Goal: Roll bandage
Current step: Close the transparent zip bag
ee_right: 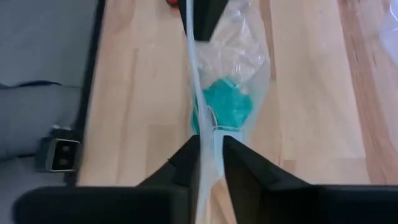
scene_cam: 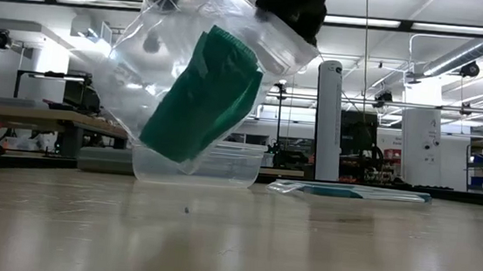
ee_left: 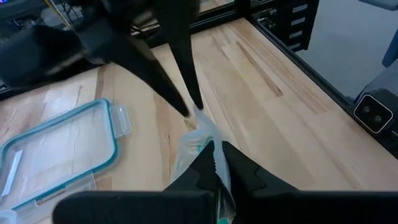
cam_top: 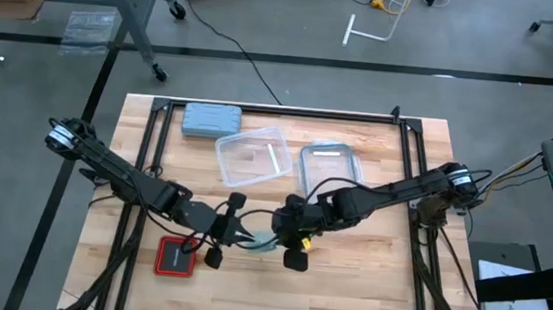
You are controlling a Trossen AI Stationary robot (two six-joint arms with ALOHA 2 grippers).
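The left hand holds a clear bag with the bandage above the bench.

The left hand (ee_left: 214,163) pinches the plastic bag, and the right hand's fingers are open around its edge; the teal bandage (scene_cam: 203,97) hangs inside, clear of the bench (cam_top: 368,253), which lies bare under it.

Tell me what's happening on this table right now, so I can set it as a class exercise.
The left robot arm holds a clear plastic bag in the air above the front of the wooden table. A teal-green bandage sits bunched inside it. The left hand pinches an edge of the bag, and the right hand's fingers are open around the edge. Farther back lie an open clear container, its teal-rimmed lid and a grey-blue case.
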